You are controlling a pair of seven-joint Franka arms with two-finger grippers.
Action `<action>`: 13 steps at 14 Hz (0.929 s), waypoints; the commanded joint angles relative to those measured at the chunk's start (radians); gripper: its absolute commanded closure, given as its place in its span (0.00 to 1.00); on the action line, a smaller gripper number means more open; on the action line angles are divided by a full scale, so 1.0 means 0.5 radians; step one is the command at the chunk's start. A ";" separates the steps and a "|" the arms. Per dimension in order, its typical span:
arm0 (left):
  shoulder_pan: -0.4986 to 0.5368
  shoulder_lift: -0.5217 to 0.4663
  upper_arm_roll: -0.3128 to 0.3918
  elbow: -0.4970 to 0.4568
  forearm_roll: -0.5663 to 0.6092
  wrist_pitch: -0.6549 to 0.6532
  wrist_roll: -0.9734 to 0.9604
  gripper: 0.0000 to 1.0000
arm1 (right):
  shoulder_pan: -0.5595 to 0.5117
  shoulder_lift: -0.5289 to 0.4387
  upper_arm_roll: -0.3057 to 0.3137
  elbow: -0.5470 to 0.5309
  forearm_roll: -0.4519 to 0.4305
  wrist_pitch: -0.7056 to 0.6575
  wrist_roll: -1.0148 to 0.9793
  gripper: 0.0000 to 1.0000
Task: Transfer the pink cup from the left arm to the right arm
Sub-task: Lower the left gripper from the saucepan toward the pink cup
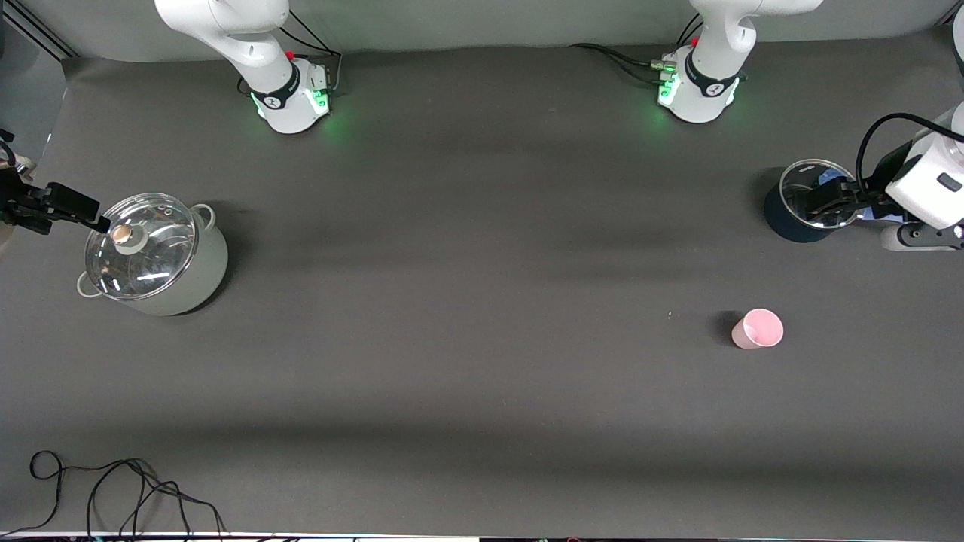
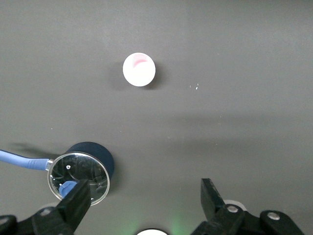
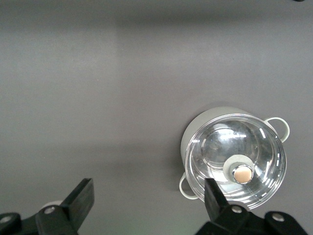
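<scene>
Dark surface [image 1: 452, 376] carries the pink cup [image 1: 758, 329] upright, nearest the camera. At about one o'clock from it the left gripper [image 1: 828, 202], spread and empty, hangs over a dark pot [image 1: 787, 218]. Right gripper [image 1: 64, 207], spread, waits by the steel pot [image 1: 154, 252].

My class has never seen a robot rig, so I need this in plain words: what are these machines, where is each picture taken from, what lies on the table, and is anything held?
Two white robot arms stand at a dark table. The big picture looks down from a high camera facing them; the other two come from cameras on each arm's wrist. The pink cup stands upright toward the left arm's end, untouched. The left gripper hangs open over a dark saucepan with a glass lid. The right gripper hangs open beside a pale pot with a glass lid. Loose cables lie nearest the camera. Nothing is held.
</scene>
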 commanded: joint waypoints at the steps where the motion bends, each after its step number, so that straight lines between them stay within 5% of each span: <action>1: 0.001 0.005 -0.010 0.020 0.030 0.003 0.019 0.00 | 0.006 0.015 0.005 0.031 -0.012 -0.043 0.022 0.00; 5: 0.095 0.021 0.009 0.023 -0.083 0.064 0.071 0.00 | 0.012 0.021 0.005 0.025 -0.012 -0.062 0.038 0.00; 13: 0.651 0.235 0.009 0.020 -0.215 0.205 1.147 0.00 | 0.012 0.018 0.005 0.022 -0.012 -0.099 0.035 0.00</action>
